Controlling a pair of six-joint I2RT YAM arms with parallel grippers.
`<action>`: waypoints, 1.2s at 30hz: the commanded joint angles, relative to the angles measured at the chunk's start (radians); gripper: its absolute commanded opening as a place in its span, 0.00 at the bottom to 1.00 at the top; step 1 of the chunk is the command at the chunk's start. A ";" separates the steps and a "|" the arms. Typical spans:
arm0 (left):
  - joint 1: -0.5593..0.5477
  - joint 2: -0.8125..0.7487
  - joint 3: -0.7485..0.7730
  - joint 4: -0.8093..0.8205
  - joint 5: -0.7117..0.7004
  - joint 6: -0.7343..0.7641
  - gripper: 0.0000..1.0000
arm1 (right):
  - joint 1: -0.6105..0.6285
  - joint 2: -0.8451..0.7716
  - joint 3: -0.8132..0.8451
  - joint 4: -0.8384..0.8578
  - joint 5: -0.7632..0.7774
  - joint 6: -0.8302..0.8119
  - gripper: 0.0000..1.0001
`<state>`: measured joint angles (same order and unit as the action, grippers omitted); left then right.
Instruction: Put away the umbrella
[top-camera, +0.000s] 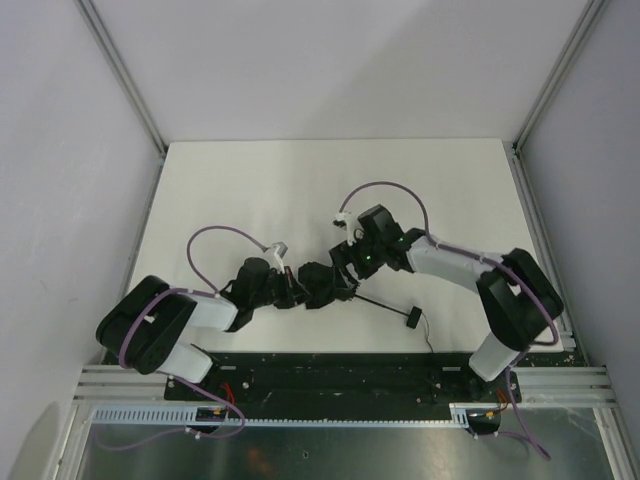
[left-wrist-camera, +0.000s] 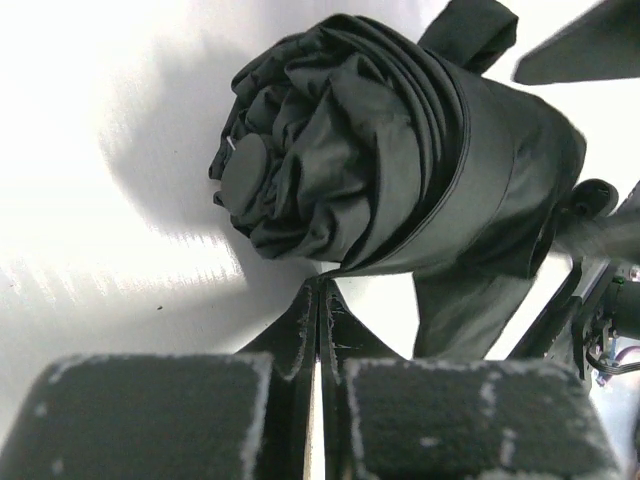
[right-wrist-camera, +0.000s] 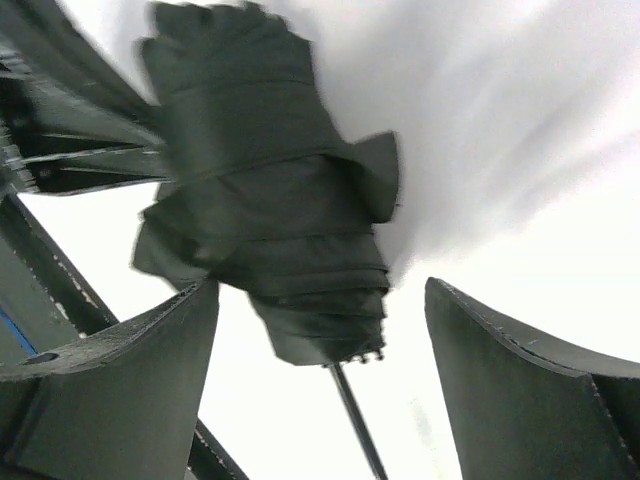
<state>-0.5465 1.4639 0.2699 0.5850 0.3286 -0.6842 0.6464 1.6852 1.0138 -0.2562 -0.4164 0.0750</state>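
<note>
We log the right gripper (right-wrist-camera: 320, 300) open near the umbrella (left-wrist-camera: 400, 150), while the left gripper (left-wrist-camera: 320, 295), at its 9 o'clock, pinches only a fabric fold, so the canopy may slip free and unroll.

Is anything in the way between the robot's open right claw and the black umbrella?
No, nothing visible. The right gripper has its fingers wide apart, and the folded umbrella sits right in front of the gap, above the white table. The left gripper pinches the fabric from the other side, not in between.
</note>
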 joint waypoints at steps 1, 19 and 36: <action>0.001 0.023 -0.055 -0.182 -0.058 0.036 0.00 | 0.151 -0.157 0.004 -0.027 0.277 -0.070 0.87; 0.001 0.011 -0.086 -0.157 -0.056 0.030 0.00 | 0.557 0.063 -0.059 0.275 0.889 -0.446 0.90; 0.004 -0.070 -0.102 -0.150 -0.042 -0.002 0.00 | 0.305 0.275 0.020 0.163 0.616 -0.330 0.48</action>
<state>-0.5465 1.4044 0.2150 0.6029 0.3099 -0.7002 1.0256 1.8622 1.0325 0.0509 0.3195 -0.3397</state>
